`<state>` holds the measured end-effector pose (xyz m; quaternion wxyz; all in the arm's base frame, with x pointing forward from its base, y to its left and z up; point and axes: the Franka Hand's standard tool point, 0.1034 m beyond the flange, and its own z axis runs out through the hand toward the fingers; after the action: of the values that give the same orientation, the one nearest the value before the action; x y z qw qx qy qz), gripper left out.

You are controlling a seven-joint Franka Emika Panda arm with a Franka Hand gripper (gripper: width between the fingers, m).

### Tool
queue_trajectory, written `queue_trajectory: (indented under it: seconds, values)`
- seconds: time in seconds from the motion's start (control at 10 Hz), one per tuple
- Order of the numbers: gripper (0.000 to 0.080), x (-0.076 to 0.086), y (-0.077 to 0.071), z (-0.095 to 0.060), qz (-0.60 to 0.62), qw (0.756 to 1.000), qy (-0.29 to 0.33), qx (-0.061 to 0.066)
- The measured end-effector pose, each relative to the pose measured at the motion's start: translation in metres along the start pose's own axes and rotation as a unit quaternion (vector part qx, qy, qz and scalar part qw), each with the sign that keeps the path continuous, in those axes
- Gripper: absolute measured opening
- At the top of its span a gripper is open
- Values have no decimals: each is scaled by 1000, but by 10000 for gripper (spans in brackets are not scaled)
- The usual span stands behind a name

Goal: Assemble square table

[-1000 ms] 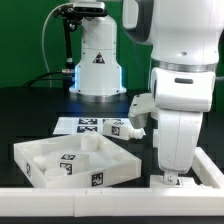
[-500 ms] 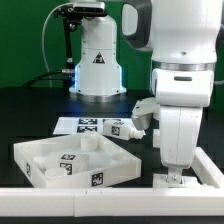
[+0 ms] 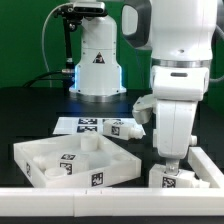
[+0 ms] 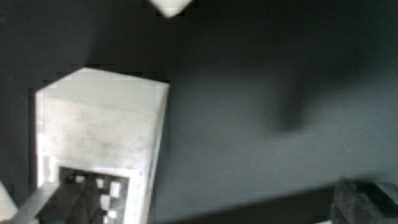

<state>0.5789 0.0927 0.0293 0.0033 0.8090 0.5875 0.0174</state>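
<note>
Tool (image 3: pixel 170 165) wide open — empty, just above leg (image 3: pixel 165 179).

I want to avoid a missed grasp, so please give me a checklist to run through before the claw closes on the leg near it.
1. Claw open: ok.
2. Claw empty: ok.
3. Leg centred between the fingers: not ok; in the wrist view it sits nearer one finger.
4. Fingers clear of the leg: cannot tell.
5. Square top apart from the arm: ok.
6. Other leg out of the way, at the marker board: ok.
</note>
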Motion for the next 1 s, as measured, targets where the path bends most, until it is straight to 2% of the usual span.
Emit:
queue_trajectory:
  seconds: [0.1, 0.3, 0.5, 0.7, 0.9, 1.0]
  values:
    - [649, 1, 5, -4, 1, 1000, 2, -5]
    - [649, 1, 5, -3, 1, 1000, 2, -4]
    - [649, 0, 24, -8, 3, 1000, -2, -3]
    - [649, -9, 23, 4, 8, 1000, -4, 5]
    - [649, -12, 16, 16, 15, 1000, -6, 13]
    - [649, -12, 17, 15, 15, 1000, -5, 12]
